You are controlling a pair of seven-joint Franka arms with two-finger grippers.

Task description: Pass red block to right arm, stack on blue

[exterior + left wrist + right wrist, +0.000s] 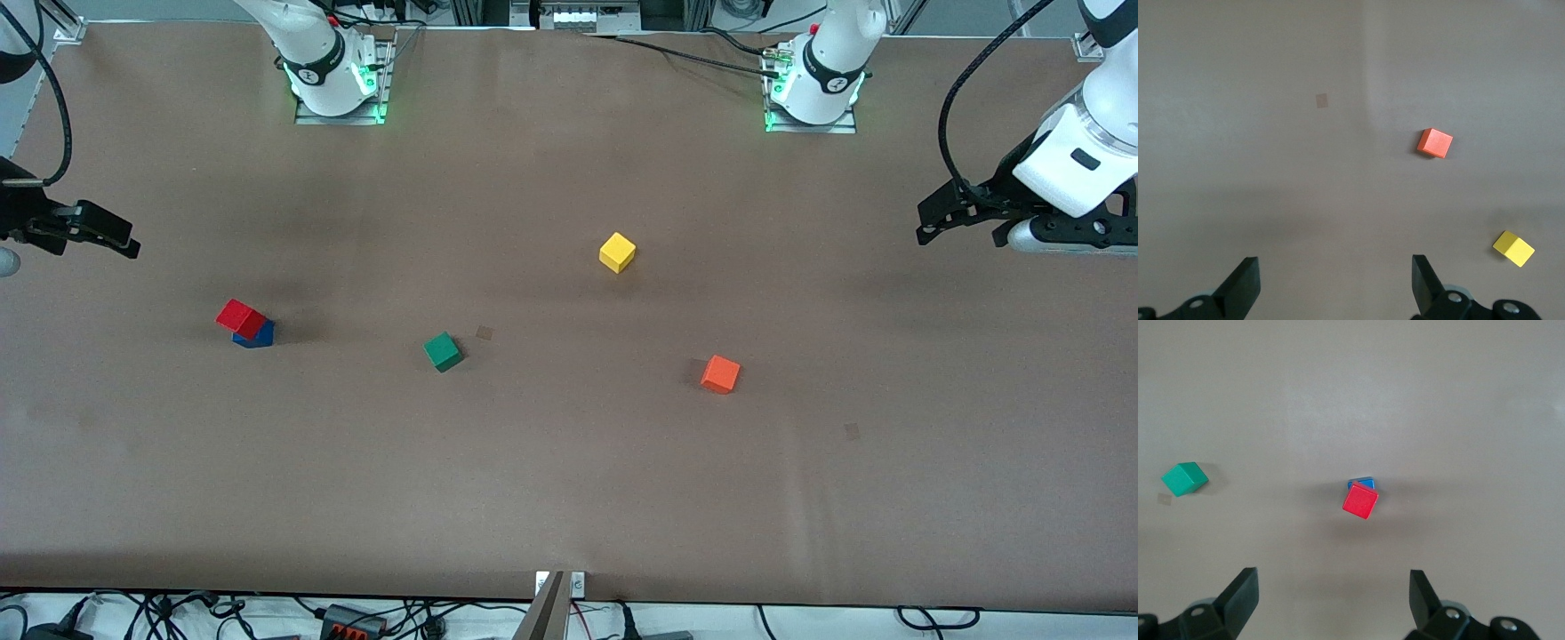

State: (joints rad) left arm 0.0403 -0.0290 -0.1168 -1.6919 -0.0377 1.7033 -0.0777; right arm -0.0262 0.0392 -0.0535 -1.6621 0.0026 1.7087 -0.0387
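Note:
The red block (241, 317) sits on top of the blue cube (259, 336), turned a little askew, toward the right arm's end of the table. Both show in the right wrist view, red (1360, 501) over blue (1361, 482). My right gripper (107, 238) is open and empty, raised at the table's edge, apart from the stack. My left gripper (942, 222) is open and empty, raised at the left arm's end of the table. Its fingers (1245, 283) frame bare table.
A green cube (443, 351) lies near the middle, also in the right wrist view (1185, 479). A yellow cube (617, 252) and an orange-red cube (720, 373) lie toward the left arm's end; both show in the left wrist view, yellow (1513, 249), orange-red (1435, 143).

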